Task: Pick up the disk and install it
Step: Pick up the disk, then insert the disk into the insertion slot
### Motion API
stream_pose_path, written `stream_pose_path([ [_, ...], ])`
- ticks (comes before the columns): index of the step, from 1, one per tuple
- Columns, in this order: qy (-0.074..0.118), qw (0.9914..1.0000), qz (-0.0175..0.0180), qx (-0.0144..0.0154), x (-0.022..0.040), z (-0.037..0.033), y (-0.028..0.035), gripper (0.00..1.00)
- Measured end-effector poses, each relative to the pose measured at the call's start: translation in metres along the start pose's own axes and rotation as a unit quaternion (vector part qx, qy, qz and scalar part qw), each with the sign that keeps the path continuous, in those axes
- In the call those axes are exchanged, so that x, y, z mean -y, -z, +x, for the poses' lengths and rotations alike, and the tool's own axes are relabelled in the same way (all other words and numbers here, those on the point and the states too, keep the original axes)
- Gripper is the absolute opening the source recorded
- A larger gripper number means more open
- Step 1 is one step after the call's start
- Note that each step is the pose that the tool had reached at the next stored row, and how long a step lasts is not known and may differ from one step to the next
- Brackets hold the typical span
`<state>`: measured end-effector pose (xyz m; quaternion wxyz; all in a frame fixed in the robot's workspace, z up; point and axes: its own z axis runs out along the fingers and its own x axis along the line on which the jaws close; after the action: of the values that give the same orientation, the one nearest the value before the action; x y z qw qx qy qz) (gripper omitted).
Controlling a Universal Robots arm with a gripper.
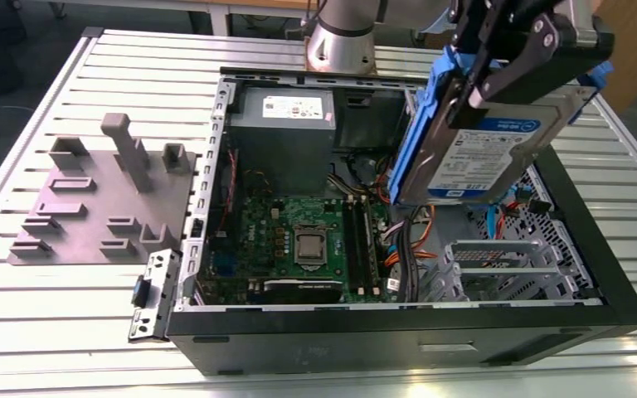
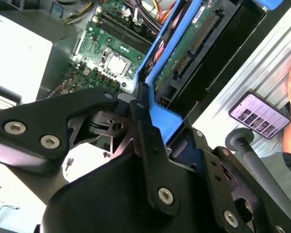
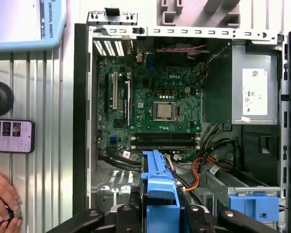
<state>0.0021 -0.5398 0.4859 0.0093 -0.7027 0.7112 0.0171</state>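
Disk (image 1: 484, 149) in our claw (image 1: 507, 62): in the exterior view we pinch it by its blue rails, hanging tilted, label out, above the open case (image 1: 407, 323) on the tabletop (image 1: 31, 282). In the second wrist view our fingers (image 2: 145, 126) clamp the blue rail over the motherboard (image 2: 111, 53). In the first wrist view the disk's edge (image 3: 159, 189) sits over the case floor; a person's hand (image 3: 2, 199) rests beside a phone (image 3: 10, 137). We judge pickup done and installing underway; seating calls for lining the rails with the cage (image 1: 501, 265).

We find print on the white-and-blue label (image 1: 493, 157) of the disk (image 1: 451, 178), clamped in the gripper (image 1: 493, 79). Well apart from the gripper, the power supply (image 1: 285, 126) carries a white sticker (image 1: 294, 105). We can read neither.
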Motion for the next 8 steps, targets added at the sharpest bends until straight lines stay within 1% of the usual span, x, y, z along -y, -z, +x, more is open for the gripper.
stream_pose_path([
  [3, 0.000, 1.00000, -0.0001, 0.0001, 0.0081, 0.0019, -0.0017, 0.36],
  [4, 0.000, 1.00000, -0.0001, 0.0001, 0.0092, 0.0047, -0.0025, 0.36],
  [8, 0.000, 1.00000, -0.0001, 0.0001, 0.0104, 0.0213, -0.0062, 0.36],
])
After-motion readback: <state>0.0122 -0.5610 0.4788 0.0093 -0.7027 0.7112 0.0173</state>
